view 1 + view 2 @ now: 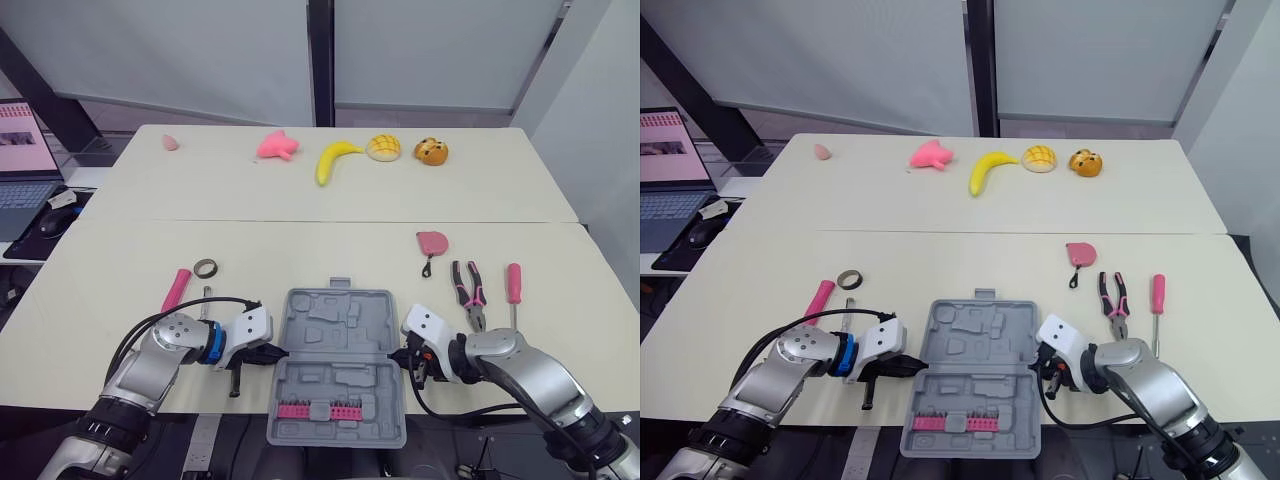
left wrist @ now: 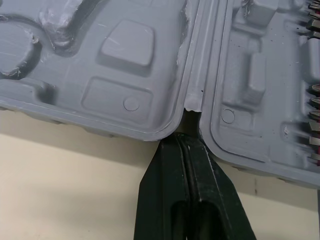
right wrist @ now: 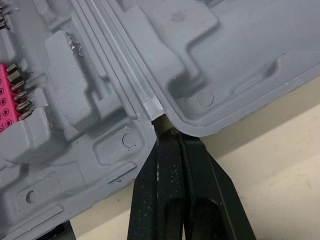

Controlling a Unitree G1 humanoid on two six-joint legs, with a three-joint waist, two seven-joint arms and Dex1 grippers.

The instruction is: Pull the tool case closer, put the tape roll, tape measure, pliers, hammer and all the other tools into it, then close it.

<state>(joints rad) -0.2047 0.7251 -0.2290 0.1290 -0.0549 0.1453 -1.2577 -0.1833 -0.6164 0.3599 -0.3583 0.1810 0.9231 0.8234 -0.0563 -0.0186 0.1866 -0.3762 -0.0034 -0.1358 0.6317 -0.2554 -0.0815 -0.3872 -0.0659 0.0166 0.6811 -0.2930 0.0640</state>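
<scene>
The grey tool case (image 1: 336, 330) lies open at the table's front edge, its near half with a pink bit strip (image 1: 318, 411) hanging over the edge. My left gripper (image 1: 278, 354) is shut, tips pressed into the left end of the hinge (image 2: 192, 102). My right gripper (image 1: 398, 358) is shut too, tips at the hinge's right end (image 3: 152, 107). Left of the case lie a tape roll (image 1: 206, 267) and a pink-handled hammer (image 1: 176, 289). To the right are a pink tape measure (image 1: 432, 242), pliers (image 1: 468, 293) and a pink-handled screwdriver (image 1: 513, 285).
On the far table sit a banana (image 1: 335, 160), a pink toy (image 1: 277, 146), a bun (image 1: 383, 148) and another toy (image 1: 431, 151). A laptop (image 1: 25, 165) stands at the left.
</scene>
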